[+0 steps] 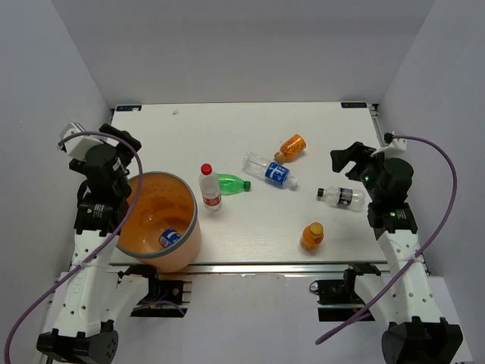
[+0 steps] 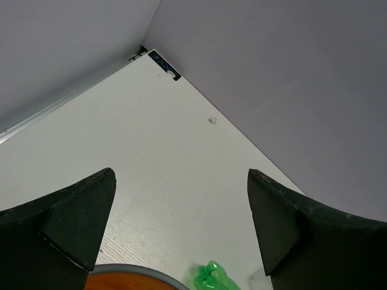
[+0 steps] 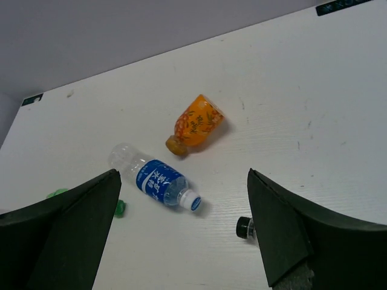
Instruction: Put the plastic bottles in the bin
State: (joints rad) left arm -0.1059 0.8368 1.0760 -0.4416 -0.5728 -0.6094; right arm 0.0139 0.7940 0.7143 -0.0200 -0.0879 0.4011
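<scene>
Six bottles lie outside the bin; both tools are released and empty.
The left tool hangs spread behind the bin, which already holds one blue-labelled bottle; just right of the bin stands the red-capped bottle, with the green bottle lying beside it; farther from the bin, the spread right tool overlooks the blue-label bottle and the lying orange bottle; they are probably light, thin-walled, slick and prone to roll; grip gently across the labelled mid-body.

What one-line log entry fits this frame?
left gripper open, empty | right gripper open, empty | large round orange bin: one blue-labelled plastic bottle inside | white table: six plastic bottles out
</scene>
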